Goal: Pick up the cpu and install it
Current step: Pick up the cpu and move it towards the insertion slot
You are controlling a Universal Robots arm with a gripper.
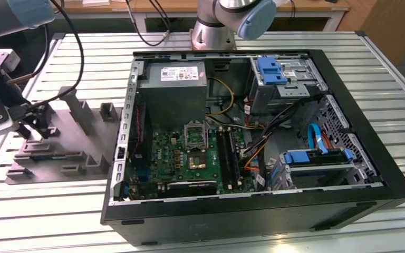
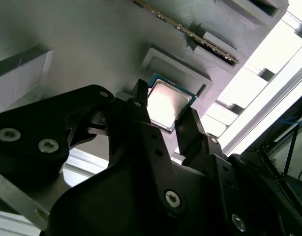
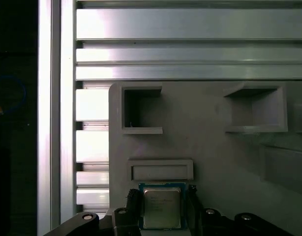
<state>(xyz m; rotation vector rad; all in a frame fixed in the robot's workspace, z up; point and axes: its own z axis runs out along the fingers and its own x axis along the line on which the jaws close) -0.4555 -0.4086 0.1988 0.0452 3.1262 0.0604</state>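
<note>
- At the exterior view's left, the gripper (image 1: 37, 133) hangs over the grey tray (image 1: 72, 155), which lies on the slatted table (image 1: 61, 52) just beside the case (image 1: 223, 216).
- In both wrist views the gripper is closed on the cpu (image 3: 162, 209). Its fingers (image 2: 143, 115) press on two opposite edges, and the metal top faces the cameras.
- I judge that the chip sits in the grip just over the tray, near a raised pocket (image 3: 161, 169). I cannot tell if it is fully clear of the tray surface.
- The step in hand is, to my judgement, the pick-up. To do it well I would hold only the edges, keep the chip level and rise straight and slowly, because such a thin part can easily tilt or slip.
- The tray has upright posts (image 1: 83, 113) near the gripper, so there is little room sideways at low height. Above them the space is open.
- More to the right, the case wall (image 1: 122, 153) stands between the tray and the board.
- Inside the case, the socket (image 1: 194, 133) lies below the power supply (image 1: 176, 89), with the memory sticks (image 1: 225, 153) just beside it. That side is narrow.
- The cables (image 1: 276, 126) lie further right, apart from the socket.
</note>
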